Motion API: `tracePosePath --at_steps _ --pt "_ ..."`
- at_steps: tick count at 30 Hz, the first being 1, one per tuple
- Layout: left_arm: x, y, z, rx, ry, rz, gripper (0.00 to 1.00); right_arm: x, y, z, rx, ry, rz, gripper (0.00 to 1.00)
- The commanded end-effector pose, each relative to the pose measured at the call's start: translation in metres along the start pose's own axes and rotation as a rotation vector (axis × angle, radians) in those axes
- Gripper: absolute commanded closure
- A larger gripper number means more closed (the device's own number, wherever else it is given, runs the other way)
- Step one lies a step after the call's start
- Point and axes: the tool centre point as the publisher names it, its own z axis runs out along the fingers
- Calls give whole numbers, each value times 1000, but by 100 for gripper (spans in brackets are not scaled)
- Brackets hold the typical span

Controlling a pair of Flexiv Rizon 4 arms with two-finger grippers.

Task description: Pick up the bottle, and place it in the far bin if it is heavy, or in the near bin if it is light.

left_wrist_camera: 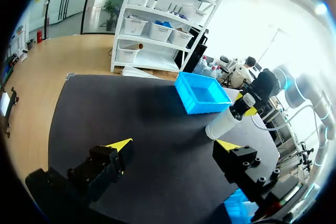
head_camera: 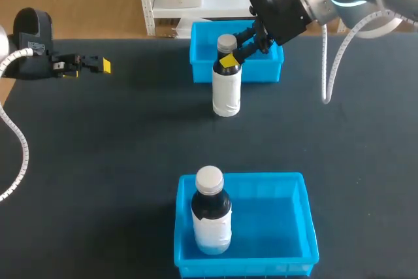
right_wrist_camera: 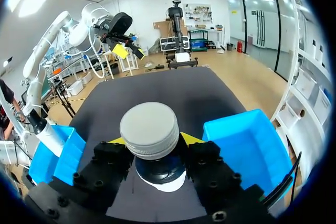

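Observation:
A bottle (head_camera: 226,89) with a dark body, white label and grey cap stands upright on the black table, just in front of the far blue bin (head_camera: 196,50). My right gripper (head_camera: 230,61) comes in from the upper right and is shut on the bottle's neck below the cap. In the right wrist view the cap (right_wrist_camera: 152,128) sits between the two fingers, which press the neck from both sides. The near blue bin (head_camera: 287,227) lies at the table's front. My left gripper (head_camera: 99,65) rests open at the far left, empty (left_wrist_camera: 174,145), well away from the bottle (left_wrist_camera: 226,121).
A second bottle (head_camera: 211,213) of the same kind stands upright in the left part of the near bin. The far bin (right_wrist_camera: 247,145) lies right beside the held bottle. The table's back edge runs just behind the far bin.

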Motion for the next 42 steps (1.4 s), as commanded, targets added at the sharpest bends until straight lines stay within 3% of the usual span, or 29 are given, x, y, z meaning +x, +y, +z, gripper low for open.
tracePosePath --at_steps 1,6,14,23,42 --pt "0 0 0 0 0 0 0 1 0 2 -1 -1 3 54" --pt "0 0 0 0 0 0 0 2 0 1 1 -3 5 59" --pt "0 0 0 0 0 0 0 3 3 -7 9 -8 8 100" --pt "0 0 0 0 0 0 0 7 6 -33 50 -16 18 100" --pt "0 0 0 0 0 0 0 15 6 -132 190 -1 70 100"
